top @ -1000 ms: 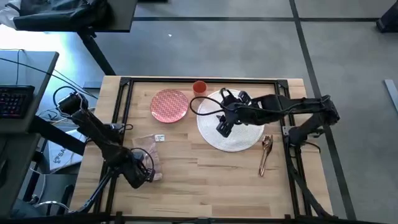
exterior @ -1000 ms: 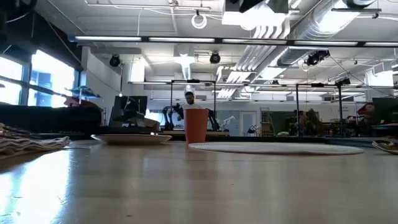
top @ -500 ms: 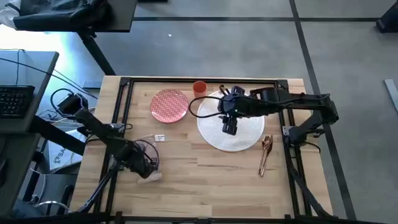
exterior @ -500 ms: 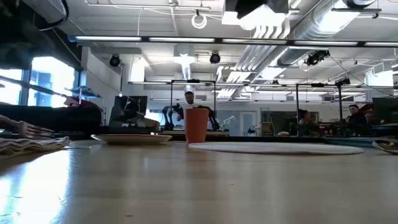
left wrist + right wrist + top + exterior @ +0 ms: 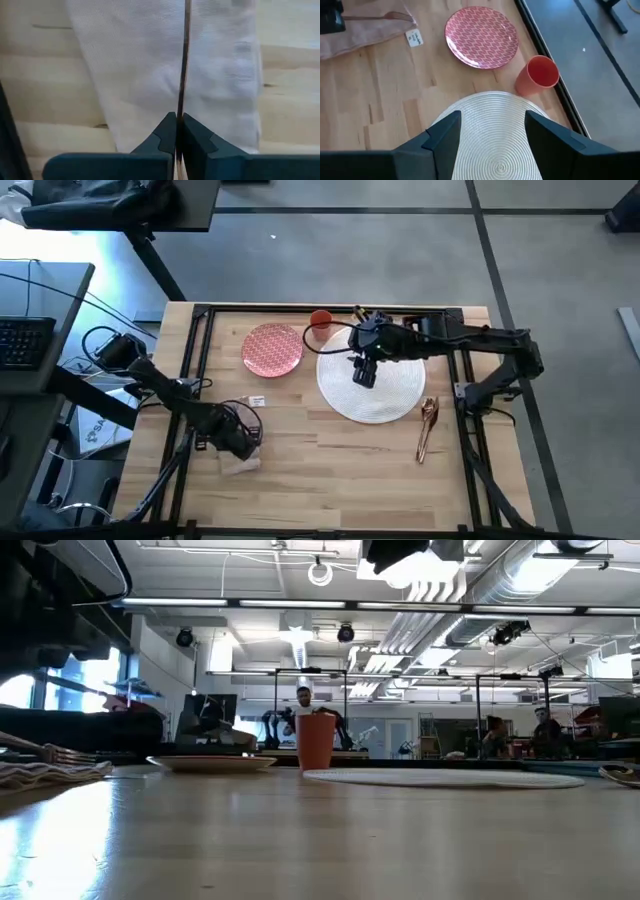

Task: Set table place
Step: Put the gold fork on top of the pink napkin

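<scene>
The light wood desk (image 5: pixel 330 450) has a black frame along its edges, and its widest bare stretch is the near middle, between the napkin on the left and the cutlery on the right. The left pincer (image 5: pixel 243 442) sits low at the near-left part of the desk over the beige napkin (image 5: pixel 240 463), its fingers (image 5: pixel 162 137) pressed together on a thin copper fork (image 5: pixel 184 60) whose handle runs edge-on across the cloth; in the low view the fork tines (image 5: pixel 45 750) show just above the crumpled napkin at the far left. The right pincer (image 5: pixel 364 370) hovers above the far-left part of the round white placemat (image 5: pixel 390 395), its fingers (image 5: pixel 442 137) spread wide with nothing between them. The placemat lies right of centre, its far rim close to the frame rail. The red-patterned plate (image 5: pixel 272 349) rests left of the placemat, apart from it by a narrow strip of wood. The orange cup (image 5: pixel 320 321) stands upright near the far edge, between plate and placemat, just beside the placemat's rim. A small white tag (image 5: pixel 256 401) lies near the napkin. More copper cutlery (image 5: pixel 427 427) lies just off the placemat's near-right rim, near the right-hand rail.
</scene>
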